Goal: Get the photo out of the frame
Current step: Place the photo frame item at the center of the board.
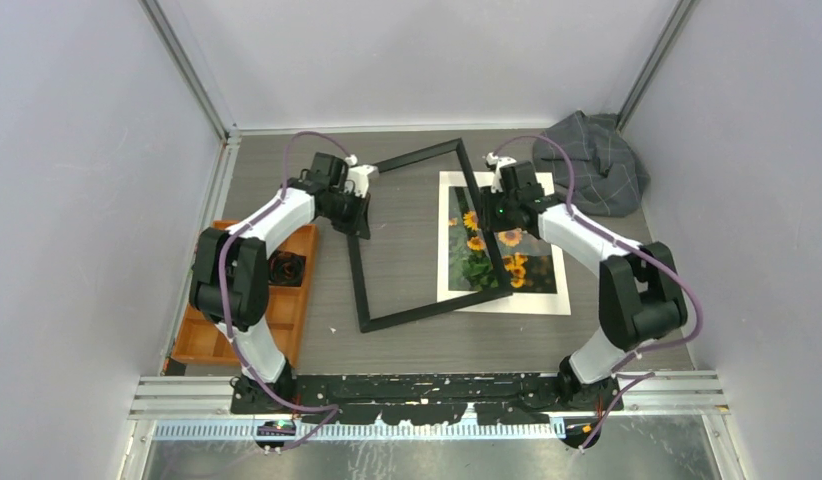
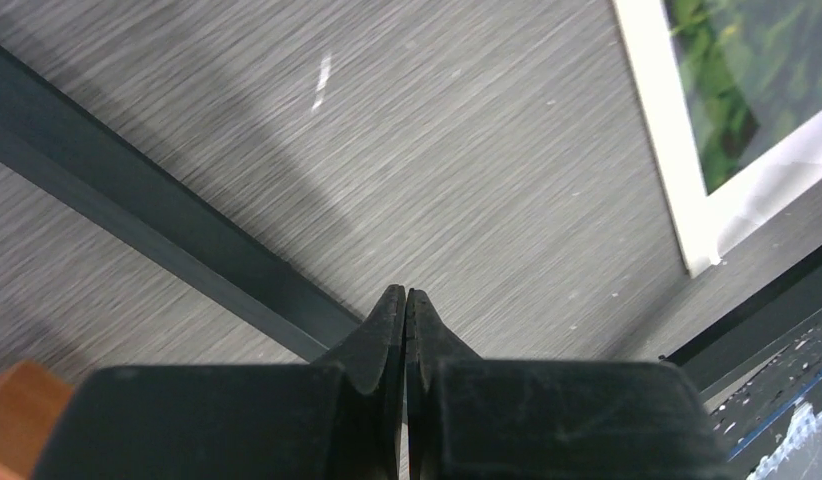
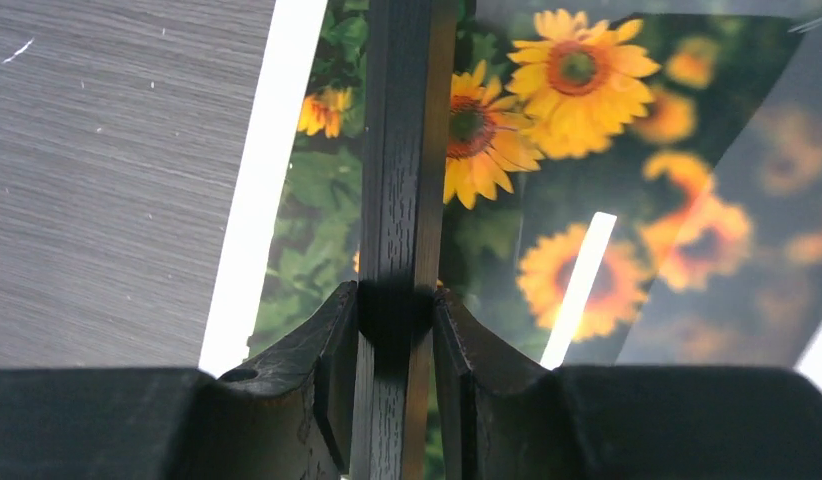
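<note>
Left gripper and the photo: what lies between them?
Only bare grey tabletop, within the frame. The left wrist view shows the frame's black rail beside the shut left gripper, then bare surface up to the photo and its white margin.

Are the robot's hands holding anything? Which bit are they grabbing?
The right gripper pinches the frame by one thin black side bar, over the photo. The left gripper is shut on nothing.
</note>
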`<move>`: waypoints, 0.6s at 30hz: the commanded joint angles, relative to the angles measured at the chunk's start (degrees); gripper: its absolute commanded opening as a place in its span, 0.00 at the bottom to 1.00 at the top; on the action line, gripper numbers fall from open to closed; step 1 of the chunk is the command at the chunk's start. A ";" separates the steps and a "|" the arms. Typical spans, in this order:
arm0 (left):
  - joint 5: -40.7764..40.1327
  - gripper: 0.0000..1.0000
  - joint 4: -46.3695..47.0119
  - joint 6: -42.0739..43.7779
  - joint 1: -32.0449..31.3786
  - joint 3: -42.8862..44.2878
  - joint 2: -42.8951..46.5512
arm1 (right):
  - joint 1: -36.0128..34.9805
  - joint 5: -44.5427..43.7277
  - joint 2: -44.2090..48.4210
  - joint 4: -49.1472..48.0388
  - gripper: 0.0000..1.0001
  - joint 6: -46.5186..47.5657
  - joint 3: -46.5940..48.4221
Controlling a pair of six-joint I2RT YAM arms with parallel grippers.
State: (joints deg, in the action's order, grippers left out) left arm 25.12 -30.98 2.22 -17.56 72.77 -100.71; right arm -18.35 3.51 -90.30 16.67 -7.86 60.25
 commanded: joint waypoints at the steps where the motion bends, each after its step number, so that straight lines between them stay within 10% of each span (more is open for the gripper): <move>1: -0.02 0.01 -1.69 3.07 3.67 -0.57 1.74 | -1.30 2.46 -3.77 -4.72 0.03 -6.63 5.54; 18: -10.00 0.14 -2.18 7.18 4.99 -0.97 3.73 | -8.78 5.32 -6.72 -5.81 0.07 -15.94 2.78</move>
State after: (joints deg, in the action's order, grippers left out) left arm 18.09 -33.15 8.01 -12.67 72.07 -97.73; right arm -25.98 4.16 -98.65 16.29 -20.88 62.54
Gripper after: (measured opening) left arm 0.134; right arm 0.340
